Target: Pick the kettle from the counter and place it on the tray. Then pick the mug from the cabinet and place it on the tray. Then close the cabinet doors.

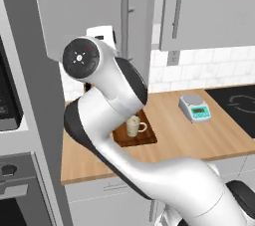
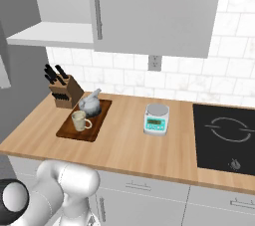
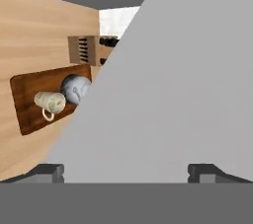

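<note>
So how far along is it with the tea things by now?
Kettle and mug both sit on the tray, so the fetching looks done. The end effector is open, holding nothing, close to a cabinet door. Closing the doors remains: the left side of the cabinet stands open.

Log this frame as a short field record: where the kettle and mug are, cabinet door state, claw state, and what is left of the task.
kettle: on the tray, far end, near the knife block
mug: on the tray, in front of the kettle, upright
cabinet doors: left door swung open, shelf exposed; right door closed
claw: open, empty, facing the open door panel
other items: kitchen scale on the counter
remaining: close the doors
</note>
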Controlling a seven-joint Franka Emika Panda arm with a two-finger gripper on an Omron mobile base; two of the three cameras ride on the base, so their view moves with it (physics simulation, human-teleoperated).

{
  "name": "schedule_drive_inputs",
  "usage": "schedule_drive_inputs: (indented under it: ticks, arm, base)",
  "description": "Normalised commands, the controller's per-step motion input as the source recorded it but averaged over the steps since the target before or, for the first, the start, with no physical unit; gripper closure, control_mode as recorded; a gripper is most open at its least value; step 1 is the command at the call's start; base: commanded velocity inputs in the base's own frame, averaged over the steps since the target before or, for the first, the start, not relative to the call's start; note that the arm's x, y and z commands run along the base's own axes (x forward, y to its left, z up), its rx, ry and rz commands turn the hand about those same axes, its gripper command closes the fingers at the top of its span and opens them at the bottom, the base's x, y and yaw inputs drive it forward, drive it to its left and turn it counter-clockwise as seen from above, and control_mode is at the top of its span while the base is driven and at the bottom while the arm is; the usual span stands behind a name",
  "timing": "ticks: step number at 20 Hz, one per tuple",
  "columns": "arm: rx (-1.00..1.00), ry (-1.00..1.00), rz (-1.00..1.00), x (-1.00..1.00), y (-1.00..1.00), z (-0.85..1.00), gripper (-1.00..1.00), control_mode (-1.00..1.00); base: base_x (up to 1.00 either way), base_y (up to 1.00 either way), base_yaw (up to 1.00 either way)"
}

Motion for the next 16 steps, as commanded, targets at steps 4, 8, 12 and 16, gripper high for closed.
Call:
schedule_drive_inputs:
  ticks: [4, 8, 12, 16]
  arm:
    - [0.05, -0.03, -0.12, 0.65, -0.73, 0.00, -1.00, -1.00]
    - [0.05, 0.00, -0.09, 0.74, -0.69, -0.03, -1.00, -1.00]
    - [0.05, 0.00, -0.04, 0.85, -0.64, -0.06, -1.00, -1.00]
    - [0.07, 0.00, 0.00, 0.97, -0.57, -0.04, -1.00, -1.00]
  base:
    - [0.00, 0.00, 0.00]
    - [0.00, 0.00, 0.00]
    - [0.00, 0.00, 0.00]
    - [0.00, 0.00, 0.00]
